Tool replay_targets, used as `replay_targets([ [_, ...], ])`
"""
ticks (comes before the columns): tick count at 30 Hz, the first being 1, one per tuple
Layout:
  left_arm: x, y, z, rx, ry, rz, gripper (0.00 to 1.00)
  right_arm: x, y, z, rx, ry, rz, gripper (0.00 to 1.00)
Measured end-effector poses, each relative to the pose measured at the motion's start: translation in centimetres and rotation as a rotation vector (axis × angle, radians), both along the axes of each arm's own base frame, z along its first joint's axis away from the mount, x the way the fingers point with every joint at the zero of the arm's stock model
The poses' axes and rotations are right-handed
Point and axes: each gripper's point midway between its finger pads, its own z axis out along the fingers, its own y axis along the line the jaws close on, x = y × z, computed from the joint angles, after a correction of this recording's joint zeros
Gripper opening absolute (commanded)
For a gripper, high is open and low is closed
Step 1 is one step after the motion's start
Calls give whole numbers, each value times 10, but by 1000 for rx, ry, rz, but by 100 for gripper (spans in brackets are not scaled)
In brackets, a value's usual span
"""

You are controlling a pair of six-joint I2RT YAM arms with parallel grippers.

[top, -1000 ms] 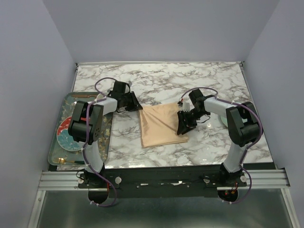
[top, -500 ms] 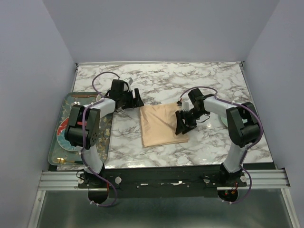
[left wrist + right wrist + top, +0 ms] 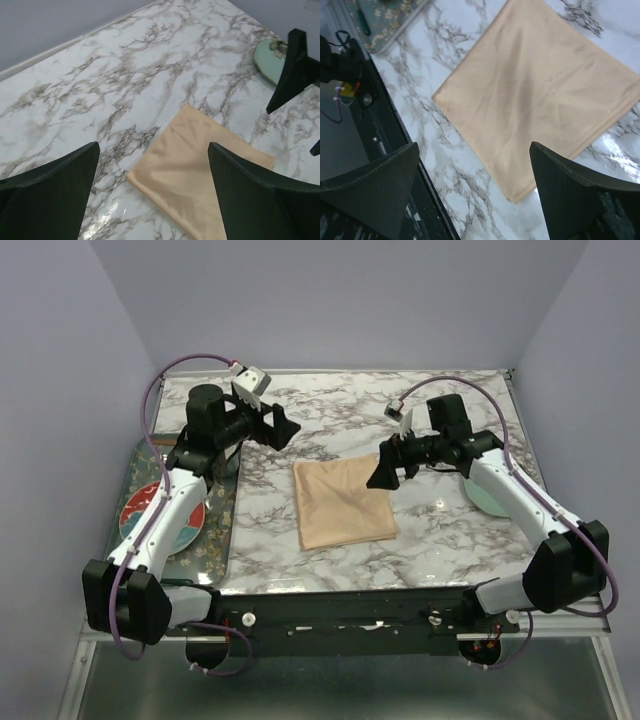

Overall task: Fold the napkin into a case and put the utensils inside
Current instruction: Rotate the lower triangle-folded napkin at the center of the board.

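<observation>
Both arms have let go and pulled up. The left pincer (image 3: 284, 428) and right pincer (image 3: 385, 468) are spread wide, holding nothing. The folded peach-orange satin napkin (image 3: 343, 504) lies flat mid white marble-pattern worktop (image 3: 400, 405), with the left pincer at its 10 o'clock and the right at 2. We judge this fold done but the case not yet formed.

A: Left of the napkin (image 3: 343, 504), the left arm (image 3: 165, 510) lies across the tray (image 3: 222, 525) and hides the middle of the red plate (image 3: 192, 523).
B: Right of the napkin, the right arm (image 3: 515, 490) covers much of a pale green plate (image 3: 478, 498).
A: Right wrist view: the napkin's right corner runs off the edge, and the tray is clipped too.
B: A thin dark-green thing (image 3: 364, 22) lies on it, too small to name.
</observation>
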Motion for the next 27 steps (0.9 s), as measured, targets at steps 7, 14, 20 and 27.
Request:
replay_targets([
  [7,12,-47,-57,-128,332,-201,63,-4,27,-39,109,271,59,99],
  [14,-22,-76,-175,-274,850,-197,49,-42,24,-100,98,620,-3,79],
  [20,-11,-79,-210,-284,941,-154,44,-51,19,-127,51,722,-44,54],
  [27,-15,-68,-245,-233,1031,-66,41,-60,1,-163,-96,799,-107,47],
])
